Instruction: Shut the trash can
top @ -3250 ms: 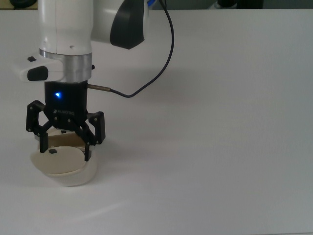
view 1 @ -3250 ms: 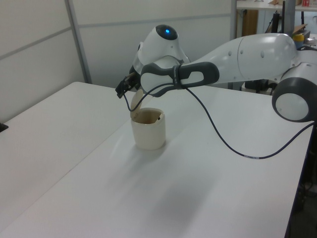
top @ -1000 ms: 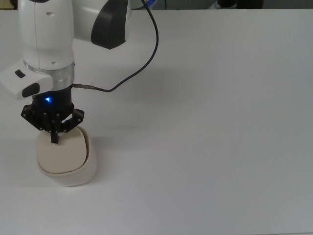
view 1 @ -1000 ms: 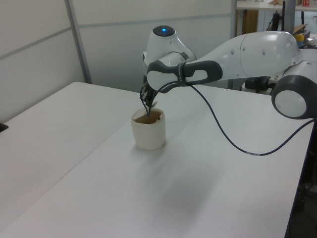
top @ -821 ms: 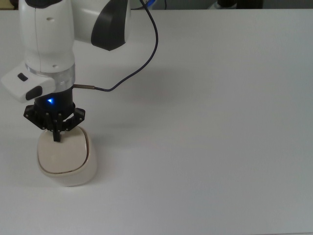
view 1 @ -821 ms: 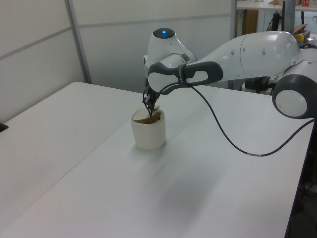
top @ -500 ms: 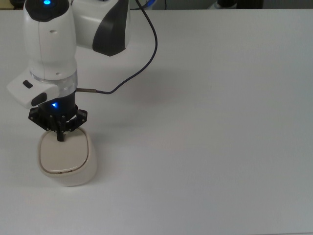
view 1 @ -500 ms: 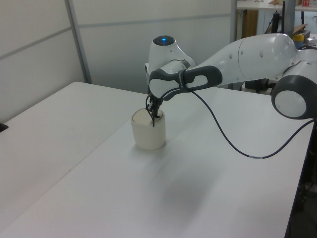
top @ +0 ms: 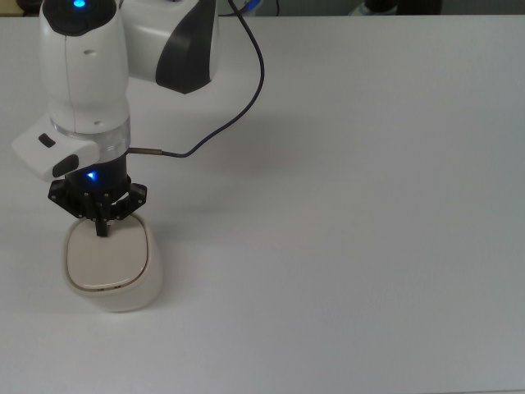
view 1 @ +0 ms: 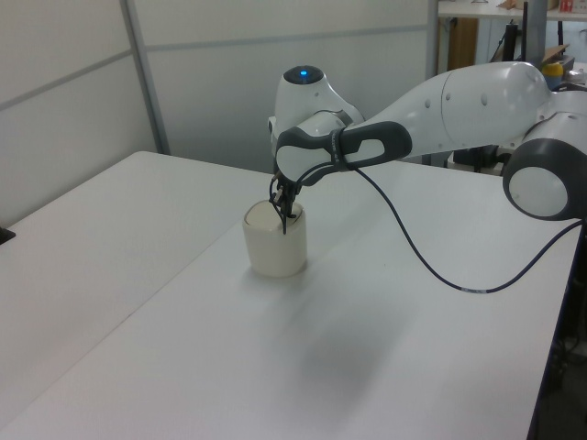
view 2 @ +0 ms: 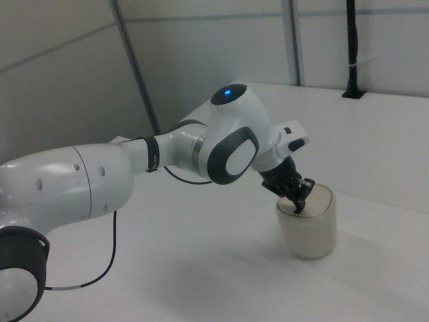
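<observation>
The trash can (top: 108, 264) stands with its lid flat near the bench (top: 369, 205) edge at the top view's left; wide bare surface lies elsewhere. The gripper (top: 102, 228), fingers together, presses the lid's rim, hiding that part.

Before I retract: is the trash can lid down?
Shut: the lid lies flat on the trash can, gripper tip on it.

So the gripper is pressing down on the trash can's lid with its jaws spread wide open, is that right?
Not quite: the gripper does rest on the lid of the trash can, near its edge, but its jaws are shut together into one point, not spread wide. The top view shows this most clearly.
</observation>
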Robot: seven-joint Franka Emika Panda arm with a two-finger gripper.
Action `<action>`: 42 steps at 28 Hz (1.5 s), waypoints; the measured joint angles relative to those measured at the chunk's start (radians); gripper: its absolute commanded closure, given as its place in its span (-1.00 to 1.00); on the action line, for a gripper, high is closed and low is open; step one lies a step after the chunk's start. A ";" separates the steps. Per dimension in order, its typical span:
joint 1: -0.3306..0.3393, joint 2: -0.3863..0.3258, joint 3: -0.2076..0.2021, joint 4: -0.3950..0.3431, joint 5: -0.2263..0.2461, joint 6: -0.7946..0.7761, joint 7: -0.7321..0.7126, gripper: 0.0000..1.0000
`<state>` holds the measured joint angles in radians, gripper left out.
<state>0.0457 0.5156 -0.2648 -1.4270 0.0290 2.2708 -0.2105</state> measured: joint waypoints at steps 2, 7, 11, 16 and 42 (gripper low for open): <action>0.000 -0.004 0.000 0.004 0.002 0.000 0.018 0.33; 0.002 -0.021 0.001 0.022 0.032 0.000 0.068 -0.78; 0.002 -0.053 0.001 0.034 0.050 0.000 0.086 -1.00; 0.002 -0.099 0.001 0.035 0.052 -0.031 0.097 -1.00; 0.012 -0.258 0.004 0.073 0.052 -0.667 0.099 -1.00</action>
<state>0.0578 0.2575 -0.2611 -1.3540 0.0811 1.6036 -0.1118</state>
